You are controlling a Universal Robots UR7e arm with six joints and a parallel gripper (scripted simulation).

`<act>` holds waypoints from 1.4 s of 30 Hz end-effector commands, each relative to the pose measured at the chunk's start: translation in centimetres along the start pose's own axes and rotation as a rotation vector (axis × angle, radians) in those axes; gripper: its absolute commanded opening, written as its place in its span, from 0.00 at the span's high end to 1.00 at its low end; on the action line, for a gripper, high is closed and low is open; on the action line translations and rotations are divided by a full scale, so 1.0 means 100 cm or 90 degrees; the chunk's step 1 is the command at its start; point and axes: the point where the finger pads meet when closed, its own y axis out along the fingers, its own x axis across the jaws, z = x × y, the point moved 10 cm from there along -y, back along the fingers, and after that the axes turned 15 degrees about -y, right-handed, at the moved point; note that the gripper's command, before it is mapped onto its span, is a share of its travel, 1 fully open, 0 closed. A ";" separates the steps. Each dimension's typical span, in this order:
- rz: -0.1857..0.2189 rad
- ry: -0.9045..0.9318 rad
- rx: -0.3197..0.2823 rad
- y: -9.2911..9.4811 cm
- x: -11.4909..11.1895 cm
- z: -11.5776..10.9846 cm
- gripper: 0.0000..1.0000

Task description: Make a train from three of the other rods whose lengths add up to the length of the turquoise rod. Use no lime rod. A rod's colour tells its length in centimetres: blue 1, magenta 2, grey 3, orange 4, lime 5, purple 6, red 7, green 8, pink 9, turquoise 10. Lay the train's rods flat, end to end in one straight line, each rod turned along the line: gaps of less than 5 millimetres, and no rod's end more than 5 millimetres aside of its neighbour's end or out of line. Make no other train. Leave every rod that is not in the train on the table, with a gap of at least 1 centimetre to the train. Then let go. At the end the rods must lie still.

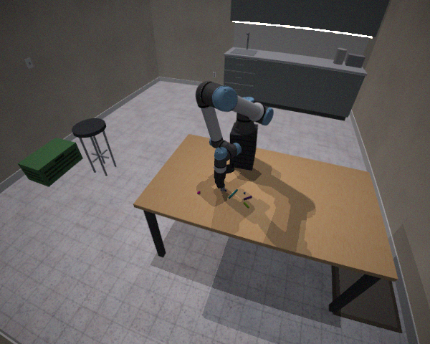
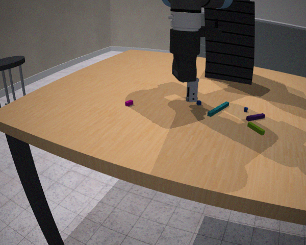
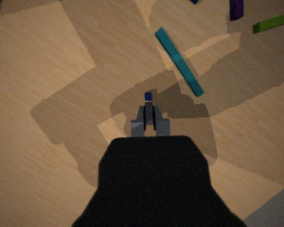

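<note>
My gripper (image 1: 222, 189) (image 2: 192, 99) (image 3: 149, 113) points down and holds nothing, low over the table. One blue rod (image 1: 225, 190) (image 2: 198, 102) (image 3: 148, 96) lies just beyond the fingertips; I cannot tell if they touch. The turquoise rod (image 1: 233, 193) (image 2: 218, 108) (image 3: 180, 62) lies slanted beside them. The second blue rod (image 1: 244, 193) (image 2: 245, 109) (image 3: 194, 1) and the purple rod (image 1: 247, 198) (image 2: 255, 117) (image 3: 236, 9) lie beyond the turquoise. A magenta rod (image 1: 198, 192) (image 2: 128, 102) lies apart on the left.
The lime rod (image 1: 246, 204) (image 2: 256, 128) (image 3: 275, 22) lies in front of the purple rod. The wooden table (image 1: 319, 236) (image 2: 100, 137) holds them all. The black robot pedestal (image 1: 243, 147) (image 2: 229, 42) stands behind the gripper. Arm shadows cross the rods' area.
</note>
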 end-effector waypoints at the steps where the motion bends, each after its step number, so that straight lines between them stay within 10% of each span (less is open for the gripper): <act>1: 0.000 0.001 -0.002 0.000 0.000 -0.001 0.76; 42: 0.000 0.001 -0.003 0.008 0.000 -0.002 0.76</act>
